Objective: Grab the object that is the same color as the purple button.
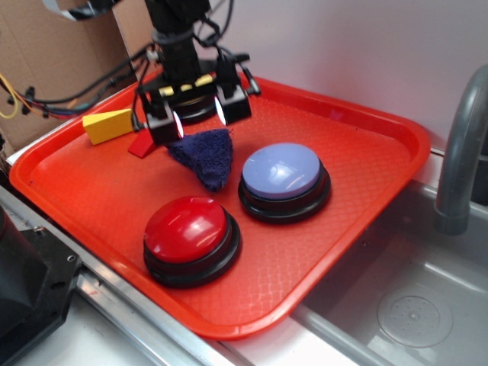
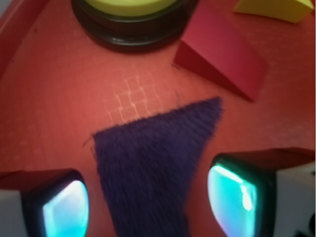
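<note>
Jaws open, straddling the cloth [image 2: 153, 163] beside the wedge [image 2: 222, 54]: sink straight down, then pinch the nap firmly.

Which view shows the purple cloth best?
The wrist view: the cloth is large in the lower middle, its fuzzy texture clear between the pincer fingers. The exterior view shows the cloth whole but small, under the pincer.

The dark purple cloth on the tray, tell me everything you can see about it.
The dark purple cloth is a small, roughly triangular scrap of fuzzy, terry-like fabric with frayed edges. It lies flat on the red tray, its point toward the red button, beside the lavender button. The open pincer hangs over its far edge, with a finger on either side in the wrist view; contact isn't clear.
</note>
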`<act>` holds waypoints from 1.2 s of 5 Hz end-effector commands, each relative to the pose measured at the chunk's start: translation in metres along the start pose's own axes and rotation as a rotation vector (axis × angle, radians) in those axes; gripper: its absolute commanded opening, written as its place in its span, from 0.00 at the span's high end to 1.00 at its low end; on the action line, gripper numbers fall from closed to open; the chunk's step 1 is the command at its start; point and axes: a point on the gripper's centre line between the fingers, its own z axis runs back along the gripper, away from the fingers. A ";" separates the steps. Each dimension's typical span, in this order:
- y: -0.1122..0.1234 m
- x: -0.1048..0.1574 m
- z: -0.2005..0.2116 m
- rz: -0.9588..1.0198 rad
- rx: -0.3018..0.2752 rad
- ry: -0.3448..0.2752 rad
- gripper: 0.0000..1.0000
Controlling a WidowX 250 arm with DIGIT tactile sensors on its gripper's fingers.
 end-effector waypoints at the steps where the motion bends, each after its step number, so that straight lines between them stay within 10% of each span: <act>1: 0.016 -0.019 -0.016 -0.007 0.001 0.029 0.00; 2: 0.017 -0.016 -0.019 -0.001 0.001 0.038 0.00; 3: 0.010 -0.005 -0.020 -0.012 -0.016 0.029 0.98; 6: -0.005 0.028 0.014 -0.226 -0.019 0.008 1.00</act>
